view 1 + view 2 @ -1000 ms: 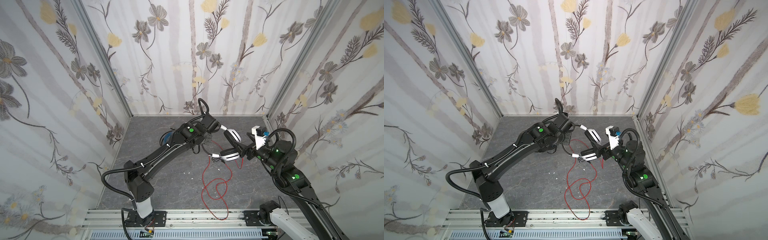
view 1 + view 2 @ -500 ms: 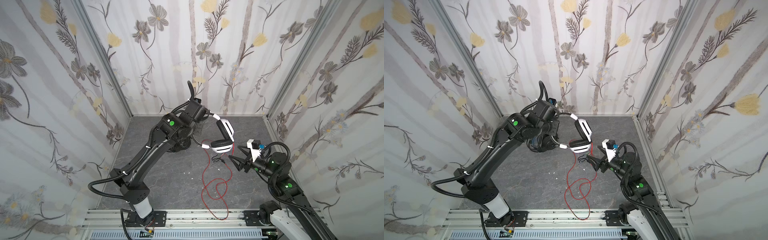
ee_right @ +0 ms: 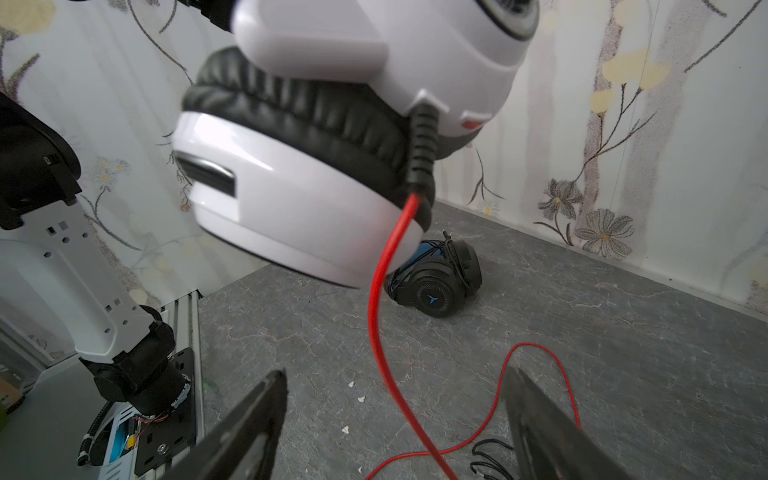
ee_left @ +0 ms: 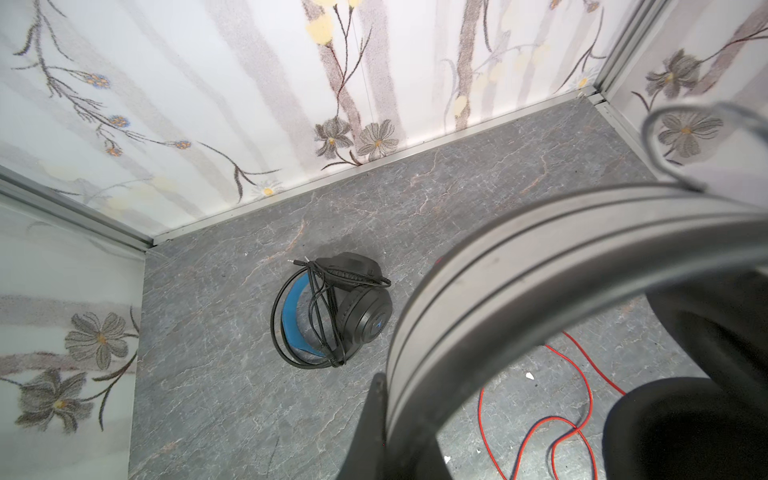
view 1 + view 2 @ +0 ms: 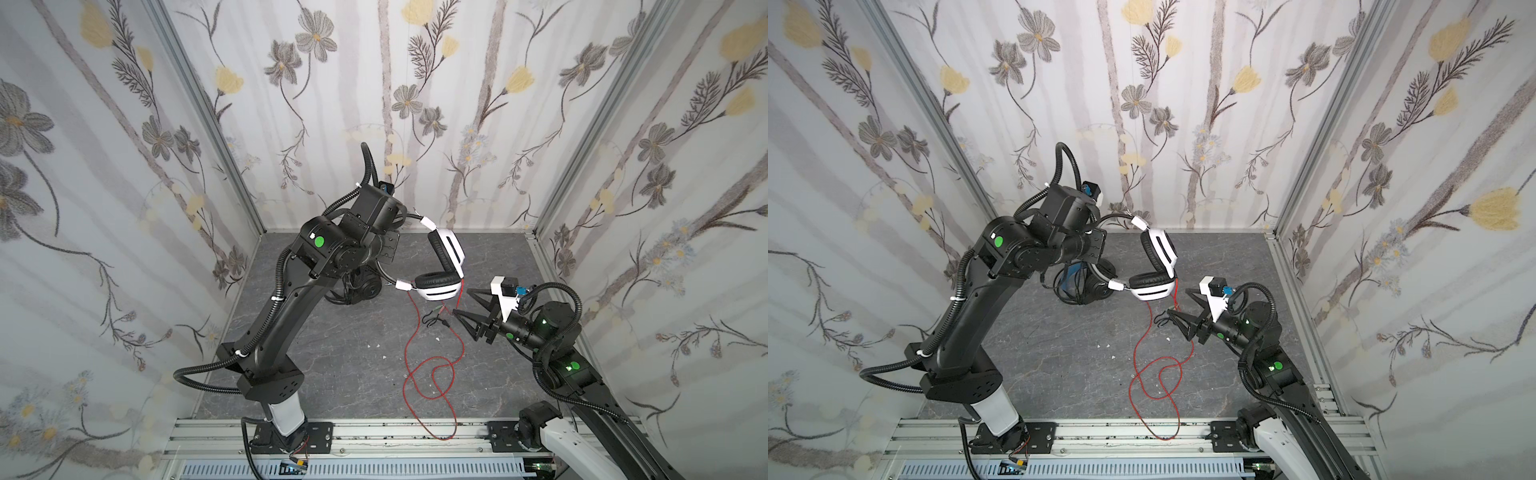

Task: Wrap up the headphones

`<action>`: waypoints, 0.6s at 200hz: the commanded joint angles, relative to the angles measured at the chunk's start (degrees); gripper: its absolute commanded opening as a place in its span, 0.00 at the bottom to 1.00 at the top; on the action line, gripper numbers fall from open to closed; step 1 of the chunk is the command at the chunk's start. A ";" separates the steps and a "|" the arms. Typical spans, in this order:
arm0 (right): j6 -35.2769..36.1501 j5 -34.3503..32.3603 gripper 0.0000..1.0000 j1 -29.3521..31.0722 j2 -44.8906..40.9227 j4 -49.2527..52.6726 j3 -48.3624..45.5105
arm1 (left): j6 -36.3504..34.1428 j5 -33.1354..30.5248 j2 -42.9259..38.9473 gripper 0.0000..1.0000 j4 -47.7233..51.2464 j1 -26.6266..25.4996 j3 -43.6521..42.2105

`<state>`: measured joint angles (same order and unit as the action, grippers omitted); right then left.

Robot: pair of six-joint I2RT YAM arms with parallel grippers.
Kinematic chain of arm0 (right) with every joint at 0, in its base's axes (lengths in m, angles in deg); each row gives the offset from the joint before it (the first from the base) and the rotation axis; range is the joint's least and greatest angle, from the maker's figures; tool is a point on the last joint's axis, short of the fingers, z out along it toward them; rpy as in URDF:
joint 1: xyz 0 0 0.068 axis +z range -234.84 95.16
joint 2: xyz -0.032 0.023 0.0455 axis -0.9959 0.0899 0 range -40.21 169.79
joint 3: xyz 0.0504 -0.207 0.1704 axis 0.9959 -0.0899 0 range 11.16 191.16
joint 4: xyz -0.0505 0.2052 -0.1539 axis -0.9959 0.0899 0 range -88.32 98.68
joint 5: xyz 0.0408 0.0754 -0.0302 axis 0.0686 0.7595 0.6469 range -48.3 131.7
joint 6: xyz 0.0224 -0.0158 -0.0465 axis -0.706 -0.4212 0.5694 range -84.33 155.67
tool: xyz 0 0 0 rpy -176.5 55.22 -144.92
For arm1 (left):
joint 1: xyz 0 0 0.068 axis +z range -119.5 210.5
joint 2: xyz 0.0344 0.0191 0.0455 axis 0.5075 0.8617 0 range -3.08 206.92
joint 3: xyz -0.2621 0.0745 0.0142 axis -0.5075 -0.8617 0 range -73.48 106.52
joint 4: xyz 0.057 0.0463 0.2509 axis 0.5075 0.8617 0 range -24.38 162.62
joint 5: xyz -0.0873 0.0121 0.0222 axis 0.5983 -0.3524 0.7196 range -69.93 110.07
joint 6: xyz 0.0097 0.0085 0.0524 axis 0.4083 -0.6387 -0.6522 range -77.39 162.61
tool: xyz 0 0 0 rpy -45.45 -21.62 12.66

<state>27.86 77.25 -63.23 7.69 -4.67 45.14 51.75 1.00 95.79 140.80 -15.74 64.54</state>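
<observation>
The white headphones (image 5: 441, 286) (image 5: 1152, 287) hang in the air over the table's middle, with black earpads. My left gripper (image 4: 395, 399) is shut on their grey headband (image 4: 519, 266). Their red cable (image 5: 415, 365) (image 3: 380, 324) drops from the upper earcup and lies in loops on the grey table, ending in black plugs (image 5: 434, 320). My right gripper (image 5: 461, 301) (image 5: 1178, 300) (image 3: 395, 374) is open just right of and below the lower earcup. The cable hangs between its fingers, touching neither. The black headphones (image 5: 365, 286) (image 4: 357, 307) (image 3: 436, 286) lie under my left arm, black cable wound round them.
Flowered walls close in the back, left and right sides. An aluminium rail (image 5: 374, 432) runs along the front edge, and the red cable's loop reaches onto it. Small white flecks (image 5: 376, 345) dot the table (image 5: 332, 353).
My left arm has lifted the white headphones up and back to the left. My right gripper has drawn away from the earcup toward the front, its jaws narrowing a little.
</observation>
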 commanded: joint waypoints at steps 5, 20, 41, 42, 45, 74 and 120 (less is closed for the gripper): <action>1.16 -0.16 0.77 0.95 2.02 -4.08 1.01 | -0.18 1.33 -1.98 0.00 -4.25 0.15 -0.03; 0.98 -0.15 0.75 1.48 3.19 -4.77 1.24 | -0.18 1.35 -2.75 0.00 -4.48 0.26 -0.03; 0.59 0.62 0.74 2.28 4.45 -6.39 1.25 | 0.38 1.22 -3.70 0.00 -4.18 0.21 -0.13; 0.55 0.68 0.74 2.29 4.51 -6.48 1.26 | 0.41 1.22 -3.74 0.00 -4.17 0.24 -0.12; 0.40 0.91 0.73 2.46 4.71 -6.77 1.27 | 0.54 1.15 -3.91 0.00 -4.16 0.21 -0.12; -0.10 2.11 0.71 3.66 7.14 -8.85 1.27 | 1.12 1.86 -5.17 0.00 -4.62 0.22 -0.29; -2.51 2.72 0.60 5.18 9.05 -12.99 -1.27 | 1.82 1.99 -6.87 0.00 -5.92 0.37 -0.16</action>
<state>26.72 79.04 -58.88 15.99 -13.17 44.85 51.45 2.31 89.89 140.36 -15.59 64.23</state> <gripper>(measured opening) 0.627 0.060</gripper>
